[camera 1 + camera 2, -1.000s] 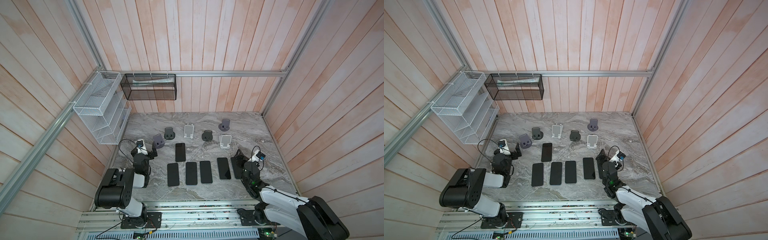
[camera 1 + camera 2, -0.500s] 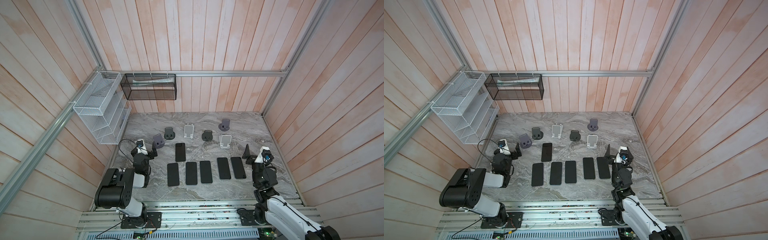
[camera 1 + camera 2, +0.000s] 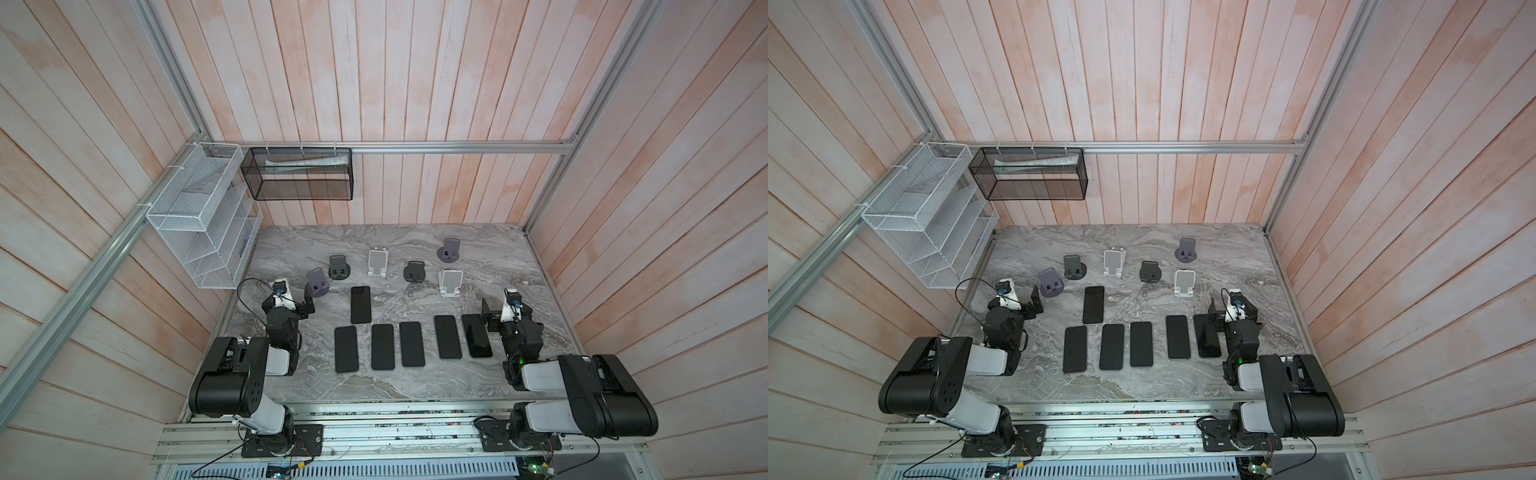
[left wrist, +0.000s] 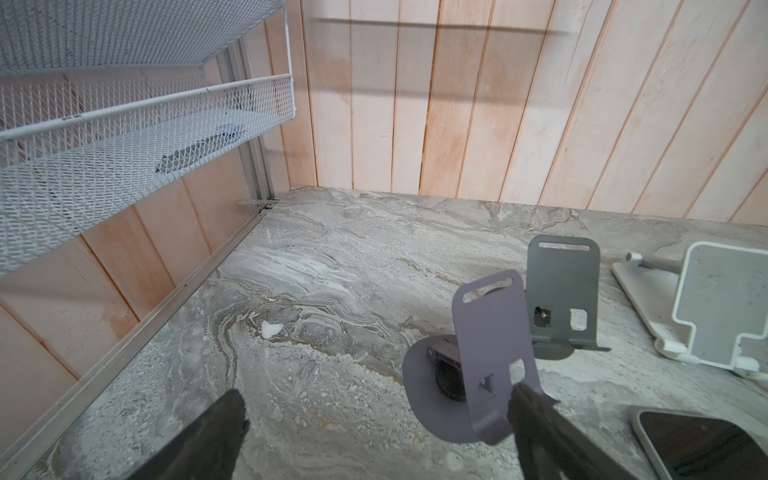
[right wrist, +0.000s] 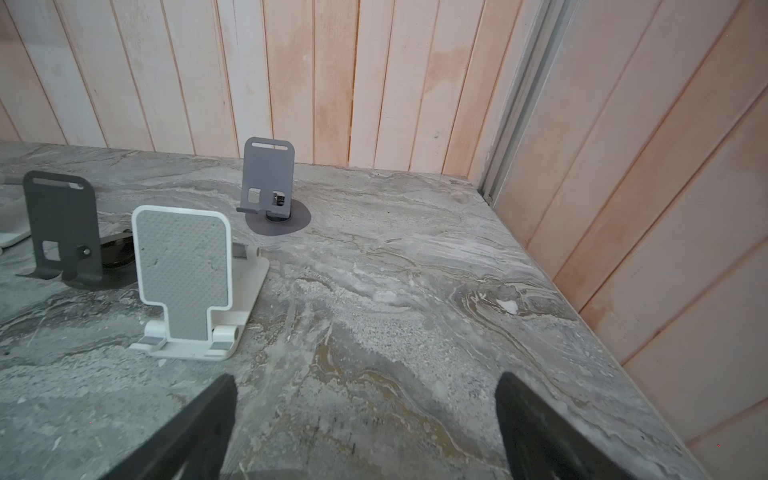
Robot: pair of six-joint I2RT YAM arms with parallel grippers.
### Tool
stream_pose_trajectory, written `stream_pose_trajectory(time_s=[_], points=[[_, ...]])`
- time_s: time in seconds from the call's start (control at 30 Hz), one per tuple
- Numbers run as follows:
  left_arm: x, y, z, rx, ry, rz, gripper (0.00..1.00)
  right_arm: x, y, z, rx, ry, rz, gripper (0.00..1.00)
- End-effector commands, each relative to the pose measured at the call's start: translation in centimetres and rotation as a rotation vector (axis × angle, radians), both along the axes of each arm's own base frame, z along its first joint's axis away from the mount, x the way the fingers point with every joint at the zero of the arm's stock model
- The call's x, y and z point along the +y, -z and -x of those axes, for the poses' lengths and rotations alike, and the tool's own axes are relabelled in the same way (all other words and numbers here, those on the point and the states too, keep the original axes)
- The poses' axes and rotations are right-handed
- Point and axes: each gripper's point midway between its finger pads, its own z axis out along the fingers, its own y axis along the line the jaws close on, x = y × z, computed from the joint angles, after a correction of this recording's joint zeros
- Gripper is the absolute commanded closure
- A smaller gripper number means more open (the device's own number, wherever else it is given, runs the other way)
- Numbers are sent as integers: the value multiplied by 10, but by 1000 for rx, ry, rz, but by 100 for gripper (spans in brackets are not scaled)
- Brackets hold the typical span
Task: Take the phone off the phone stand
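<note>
Several dark phones lie flat on the marble table in both top views, one (image 3: 360,304) behind a row that runs from a phone at the left (image 3: 345,349) to one at the right (image 3: 476,336). Several phone stands stand behind them, all bare: purple (image 3: 316,282), white (image 3: 377,262), white (image 3: 451,283). My left gripper (image 3: 308,305) is open, low beside the purple stand (image 4: 490,353), one fingertip (image 4: 523,399) near its lip. My right gripper (image 3: 486,311) is open just behind the right-end phone, with bare table between its fingers (image 5: 226,386).
A white wire rack (image 3: 199,216) hangs on the left wall, and a black mesh basket (image 3: 299,174) on the back wall. Wooden walls close three sides. Dark stands (image 3: 339,266) (image 3: 414,272) and a purple one (image 3: 450,250) stand farther back.
My right arm has drawn away from the right-end phone, which now lies uncovered, and has folded down low at the table's right side. The left arm has not moved.
</note>
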Motion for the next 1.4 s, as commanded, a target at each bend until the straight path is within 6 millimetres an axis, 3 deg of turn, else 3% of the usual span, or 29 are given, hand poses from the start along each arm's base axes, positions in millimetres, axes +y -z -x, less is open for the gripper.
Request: stream_pose_trajectory(time_s=[0.0, 0.07, 0.13, 1.37], points=[[-1, -4, -1, -10, 9, 8, 0, -19, -22, -9, -143, 66, -68, 2], [-1, -4, -1, -10, 9, 8, 0, -36, -2, -23, 1, 170, -108, 2], [-1, -4, -1, -8, 8, 7, 0, -40, -7, -26, -24, 182, -120, 2], [-1, -4, -1, -8, 8, 8, 0, -36, -4, -26, 4, 182, -82, 2]])
